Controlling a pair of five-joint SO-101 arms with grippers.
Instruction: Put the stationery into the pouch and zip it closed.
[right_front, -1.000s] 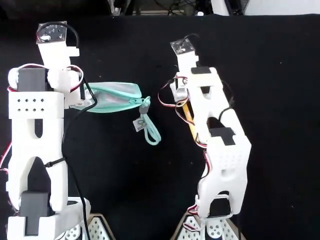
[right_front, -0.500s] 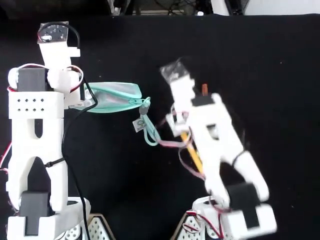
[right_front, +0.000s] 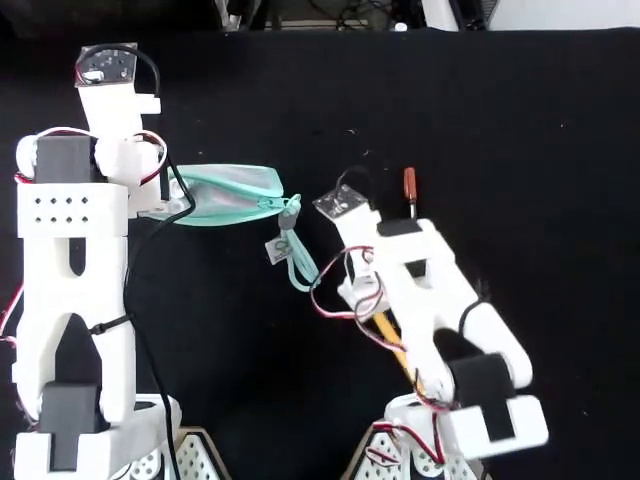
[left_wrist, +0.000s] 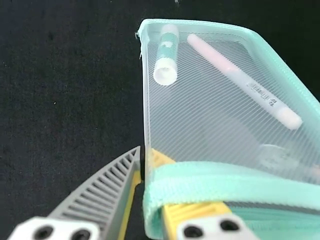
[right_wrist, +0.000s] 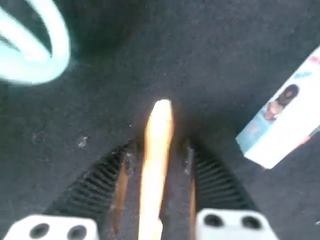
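The teal mesh pouch (right_front: 225, 195) is held above the left of the black table, with its zip pull and strap (right_front: 298, 258) trailing to the right. My left gripper (left_wrist: 150, 200) is shut on the pouch's edge (left_wrist: 165, 180). Through the mesh I see a white tube (left_wrist: 165, 55) and a pink-white pen (left_wrist: 245, 82) inside. My right gripper (right_wrist: 157, 165) is closing on a yellow pencil (right_wrist: 156, 145), down at the cloth. The pencil (right_front: 392, 340) shows under the right arm (right_front: 430, 300), to the right of the strap.
A small red-orange stick (right_front: 409, 185) lies on the cloth behind the right arm. A white printed tag (right_wrist: 280, 125) and the teal strap loop (right_wrist: 30, 55) lie close to the pencil's end. The far right of the table is bare black cloth.
The right arm has pulled back toward its base and turned, carrying the pencil nearer the front. That uncovered the red-orange stick. The left arm and the pouch have stayed put.
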